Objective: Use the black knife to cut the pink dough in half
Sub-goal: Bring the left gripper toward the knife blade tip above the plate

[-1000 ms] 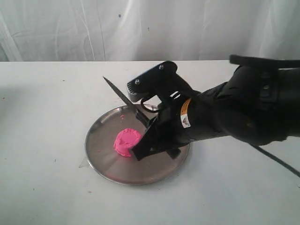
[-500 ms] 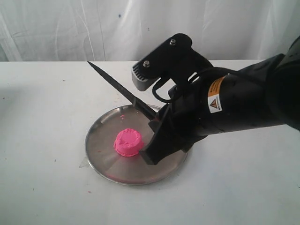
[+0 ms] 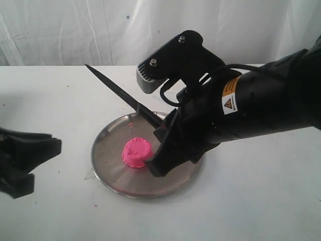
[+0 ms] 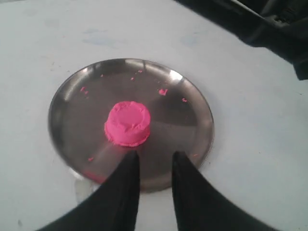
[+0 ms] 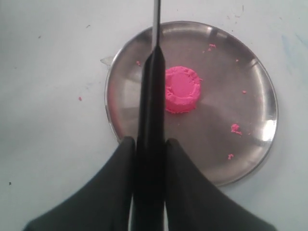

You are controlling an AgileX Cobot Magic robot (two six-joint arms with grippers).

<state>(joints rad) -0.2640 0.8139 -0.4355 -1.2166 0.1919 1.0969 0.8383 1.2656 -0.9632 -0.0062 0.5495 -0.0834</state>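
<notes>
Dough of bright pink colour, the pink dough, lies as one round whole lump near the middle of a steel plate, and the plate stands on the white table. No cut shows on its top. Some tiny pink crumbs are spread on the plate around it.

The right gripper has its fingers clenched on the handle of the black knife. In the exterior view the knife is held in the air, tilted, with the tip pointing up and to the left, past the far rim of the plate. The blade does not touch the dough. In the right wrist view it runs just beside the lump, over the plate.

The left gripper is at the left side of the exterior view, raised over the table and near the plate. Its fingers stand apart, released, with nothing between them, and they point toward the dough.
</notes>
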